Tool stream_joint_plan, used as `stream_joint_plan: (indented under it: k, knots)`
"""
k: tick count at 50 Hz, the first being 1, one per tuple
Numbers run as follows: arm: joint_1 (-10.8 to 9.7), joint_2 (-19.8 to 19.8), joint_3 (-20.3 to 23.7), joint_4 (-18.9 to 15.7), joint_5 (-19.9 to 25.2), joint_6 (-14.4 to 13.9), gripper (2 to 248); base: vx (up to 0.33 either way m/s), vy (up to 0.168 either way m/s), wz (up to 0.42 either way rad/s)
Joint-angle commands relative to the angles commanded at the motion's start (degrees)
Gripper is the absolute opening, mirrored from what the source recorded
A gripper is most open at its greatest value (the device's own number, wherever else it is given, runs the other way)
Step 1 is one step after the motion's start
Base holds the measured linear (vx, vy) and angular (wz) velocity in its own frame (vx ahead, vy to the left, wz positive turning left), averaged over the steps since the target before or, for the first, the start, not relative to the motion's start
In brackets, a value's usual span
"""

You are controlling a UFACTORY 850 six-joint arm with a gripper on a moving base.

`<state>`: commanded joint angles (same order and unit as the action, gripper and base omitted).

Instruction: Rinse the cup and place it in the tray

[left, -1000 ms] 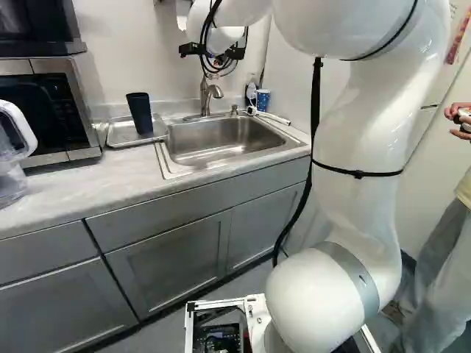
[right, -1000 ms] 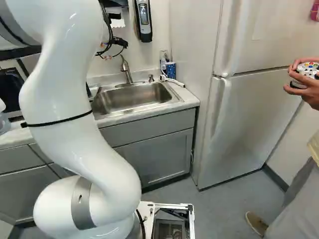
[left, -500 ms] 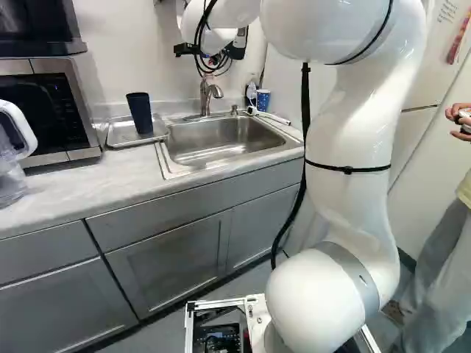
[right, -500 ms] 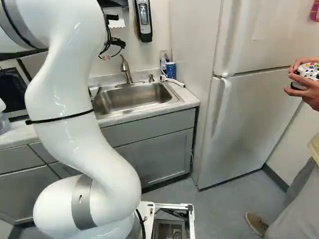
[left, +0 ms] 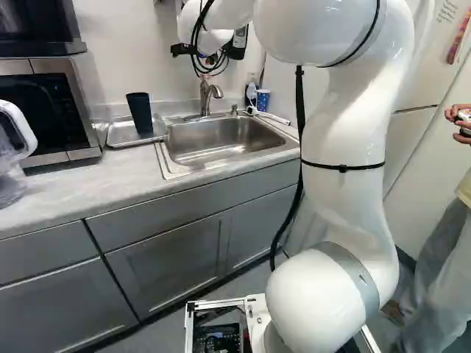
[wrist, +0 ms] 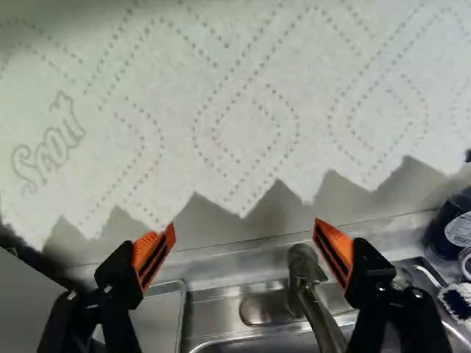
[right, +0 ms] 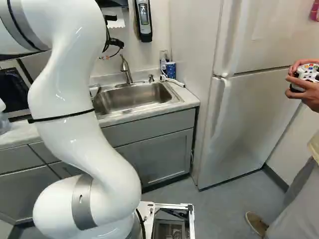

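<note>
"What's the gripper (left: 213,57) up to over there?"

"It's empty. From the wrist, its two fingers stand well apart, orange pads (wrist: 153,256) facing each other with nothing caught in them. A paper towel sheet (wrist: 243,110) with a jagged edge fills the space ahead."

"And the faucet (left: 207,94)?"

"Below that sheet, showing in the gap between the fingers, though I can't see either one touching it. It stands at the far side of the steel sink (left: 221,140)."

"Where's the cup, then?"

"The dark cup (left: 140,112) is upright in the metal tray (left: 115,137), just left of the sink."

"I see a blue one as well."

"That's a blue patterned cup (right: 171,70), at the sink's far right corner. A soap dispenser (right: 151,78) stands between it and the faucet."

"What about the ends of the counter (left: 88,184)?"

"On the left, there's a microwave (left: 88,136) beside the tray, and nearer to us a clear pitcher (left: 11,180). Off to the right stands the white refrigerator (right: 249,114)."
</note>
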<state>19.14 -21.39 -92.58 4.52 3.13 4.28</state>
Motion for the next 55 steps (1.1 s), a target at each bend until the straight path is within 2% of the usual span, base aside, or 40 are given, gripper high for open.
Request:
stream_joint_plan:
  k: [32,55]
  knots:
    - [0.0,0.0,0.0,0.0,0.0,0.0,247,0.0,0.0,0.0]
    - [0.0,-0.6,1.8,0.0,0.0,0.0,247,0.0,0.0,0.0]
